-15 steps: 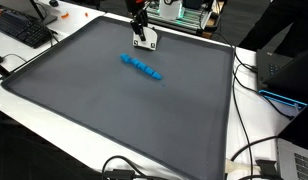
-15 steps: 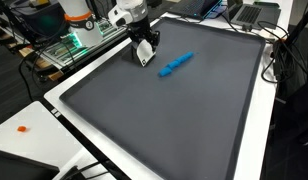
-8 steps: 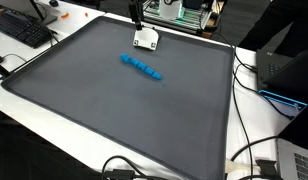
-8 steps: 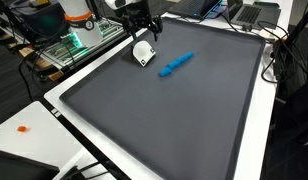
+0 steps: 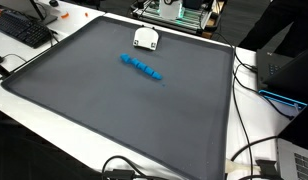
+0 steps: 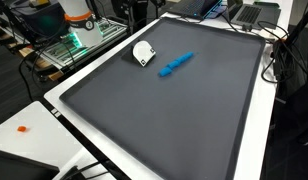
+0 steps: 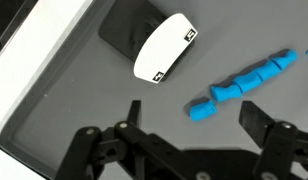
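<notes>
The gripper (image 7: 192, 114), seen in the wrist view and at the top edge of the second exterior view, is matte black all over, its two fingers (image 7: 262, 120) made of angular linked bars joined by round pivot pins.

The black gripper (image 7: 190, 140), down on the small white rounded plastic object (image 5: 146, 38) 1 second ago, has risen out of the first exterior view. In the wrist view its jaws stand apart, well above the object.
</notes>
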Controlling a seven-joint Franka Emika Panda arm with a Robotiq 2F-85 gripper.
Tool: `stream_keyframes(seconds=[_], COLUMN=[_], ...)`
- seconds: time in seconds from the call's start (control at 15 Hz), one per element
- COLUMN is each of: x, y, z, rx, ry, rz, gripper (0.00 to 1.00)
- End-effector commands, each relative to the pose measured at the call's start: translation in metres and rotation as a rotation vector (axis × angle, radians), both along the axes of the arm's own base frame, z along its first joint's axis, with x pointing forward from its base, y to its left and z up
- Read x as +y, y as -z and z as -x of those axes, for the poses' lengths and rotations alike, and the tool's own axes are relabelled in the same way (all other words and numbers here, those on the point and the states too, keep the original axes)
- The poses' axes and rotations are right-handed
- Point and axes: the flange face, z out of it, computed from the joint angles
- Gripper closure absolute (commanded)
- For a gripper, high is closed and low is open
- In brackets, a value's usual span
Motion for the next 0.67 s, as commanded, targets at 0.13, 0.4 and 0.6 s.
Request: stream_keyframes(seconds=[0.13,0.4,0.6], x=[0.027,0.043,0.051], y=[-0.033,-0.043,-0.045], z=[-0.01,-0.018,-0.022], rx=[-0.007,-0.026,-0.025], ry=[-0.307,-0.535,-0.658], rz=[0.026,0.01,0.016], gripper=[0.0,0.0,0.0])
